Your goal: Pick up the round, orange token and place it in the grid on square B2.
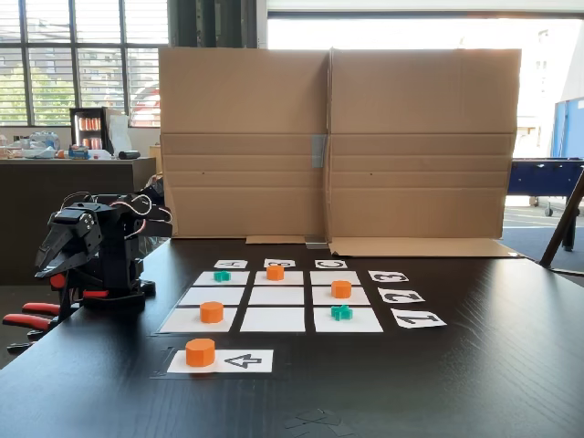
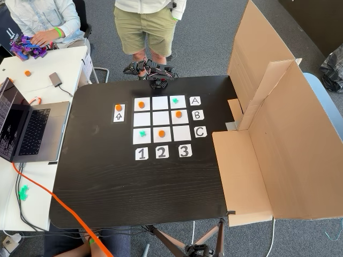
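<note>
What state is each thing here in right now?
Orange token on the arrow sheet: lying flat, off the grid.
Square B2: empty.
Robot arm: folded up at the table edge.
Laptop: lid open.
Cardboard screen: standing upright.

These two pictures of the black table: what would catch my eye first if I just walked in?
Probably the tall cardboard screen standing along the far edge of the black table in the front fixed view. Next, the grid of nine white squares at the table's middle, dotted with bright orange pucks and teal crosses, with one more orange token waiting on an arrow sheet beside it. The small black robot arm sits folded at the table's left edge.
</note>
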You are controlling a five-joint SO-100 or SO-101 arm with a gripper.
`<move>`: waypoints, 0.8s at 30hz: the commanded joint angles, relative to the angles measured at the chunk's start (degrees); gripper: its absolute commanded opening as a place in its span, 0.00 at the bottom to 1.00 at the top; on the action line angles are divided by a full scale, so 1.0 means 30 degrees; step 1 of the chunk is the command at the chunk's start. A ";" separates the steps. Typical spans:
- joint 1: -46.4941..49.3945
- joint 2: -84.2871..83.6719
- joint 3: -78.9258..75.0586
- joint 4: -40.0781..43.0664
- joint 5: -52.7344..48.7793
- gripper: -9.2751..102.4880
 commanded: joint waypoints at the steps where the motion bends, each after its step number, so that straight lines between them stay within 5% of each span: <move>1: -0.1055 0.0176 0.0088 -0.0146 0.0703 0.08; 24: -0.1699 -0.4307 -0.3457 0.0234 -0.0469 0.08</move>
